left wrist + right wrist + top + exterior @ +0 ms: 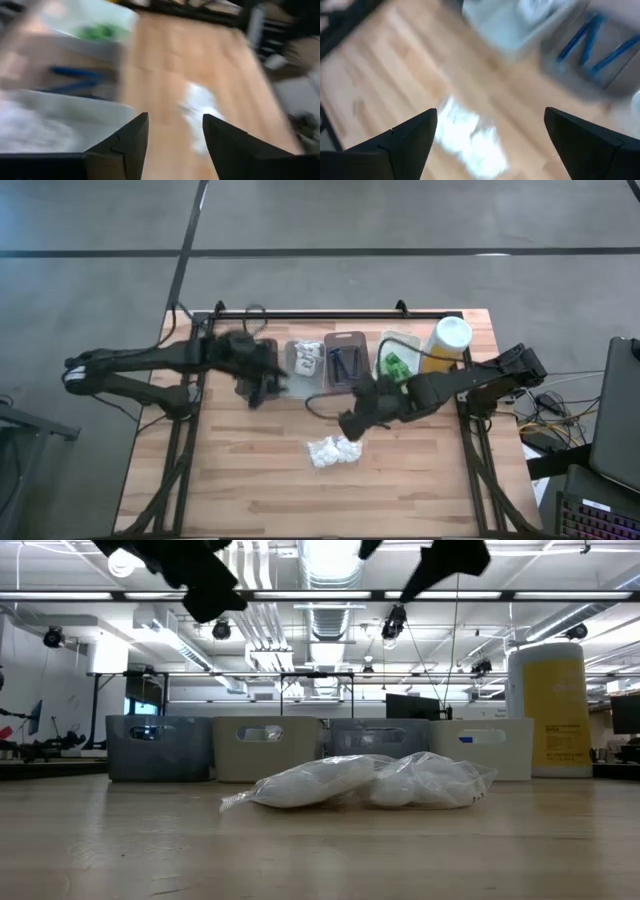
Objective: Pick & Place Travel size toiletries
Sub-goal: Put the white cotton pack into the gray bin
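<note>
Two white crinkly sachets (333, 450) lie side by side on the wooden table, resting on their flat sides (370, 782). My right gripper (352, 425) hangs open high above and behind them; in its wrist view the sachets (470, 137) show between its wide-spread fingers (490, 117). My left gripper (262, 393) is open and empty, up in the air at the front of the leftmost bins; its wrist view (175, 120) looks across at the sachets (200, 110). More sachets (305, 360), blue razors (347, 362) and green bottles (397, 365) lie in bins.
Four bins stand in a row along the table's far edge (160, 748) (265, 748) (380, 740) (480, 745). A tall yellow bottle with a white cap (447, 343) stands at their right end. Bare wood lies in front of and beside the sachets.
</note>
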### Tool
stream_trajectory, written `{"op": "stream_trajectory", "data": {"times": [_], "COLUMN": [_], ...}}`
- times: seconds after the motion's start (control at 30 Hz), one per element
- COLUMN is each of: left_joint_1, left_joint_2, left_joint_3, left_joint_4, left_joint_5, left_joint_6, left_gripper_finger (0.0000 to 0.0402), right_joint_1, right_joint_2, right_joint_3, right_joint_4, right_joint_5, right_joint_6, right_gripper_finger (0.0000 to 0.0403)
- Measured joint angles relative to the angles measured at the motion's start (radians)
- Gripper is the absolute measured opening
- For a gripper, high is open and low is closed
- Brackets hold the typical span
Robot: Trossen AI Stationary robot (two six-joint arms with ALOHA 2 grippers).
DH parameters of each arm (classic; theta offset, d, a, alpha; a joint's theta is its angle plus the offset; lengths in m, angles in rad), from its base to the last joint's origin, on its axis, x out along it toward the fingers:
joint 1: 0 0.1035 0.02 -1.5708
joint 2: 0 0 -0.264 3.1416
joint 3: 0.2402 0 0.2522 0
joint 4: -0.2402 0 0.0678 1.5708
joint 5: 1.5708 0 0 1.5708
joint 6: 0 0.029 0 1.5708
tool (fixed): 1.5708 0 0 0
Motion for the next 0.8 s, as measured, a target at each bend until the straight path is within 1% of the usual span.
{"op": "stream_trajectory", "data": {"times": [0.1,0.23,0.3,0.37,0.53,0.63,0.7,0.8], "left_joint_1": [-0.138,-0.331,-0.414,-0.477,-0.582,-0.628,-0.649,-0.672], "left_joint_2": [0.003,0.067,0.117,0.169,0.302,0.390,0.448,0.526], "left_joint_3": [-0.035,-0.068,-0.080,-0.084,-0.083,-0.071,-0.047,0.020], "left_joint_4": [0.006,0.090,0.155,0.214,0.303,0.349,0.358,0.356], "left_joint_5": [-0.009,-0.029,-0.078,-0.139,-0.268,-0.384,-0.466,-0.591], "left_joint_6": [-0.085,-0.178,-0.229,-0.256,-0.304,-0.334,-0.351,-0.387], "left_gripper_finger": [0.0192,0.0193,0.0193,0.0193,0.0193,0.0193,0.0193,0.0193], "right_joint_1": [0.035,0.063,0.072,0.088,0.152,0.180,0.197,0.226], "right_joint_2": [0.027,0.072,0.101,0.123,0.150,0.149,0.140,0.125], "right_joint_3": [-0.026,-0.057,-0.063,-0.067,-0.076,-0.101,-0.121,-0.153], "right_joint_4": [0.006,0.026,0.023,0.016,-0.043,-0.055,-0.047,-0.054], "right_joint_5": [-0.069,-0.172,-0.193,-0.193,-0.191,-0.191,-0.190,-0.164], "right_joint_6": [0.038,0.057,0.069,0.071,0.023,-0.034,-0.037,0.015], "right_gripper_finger": [0.0364,0.0364,0.0363,0.0364,0.0363,0.0363,0.0363,0.0363]}}
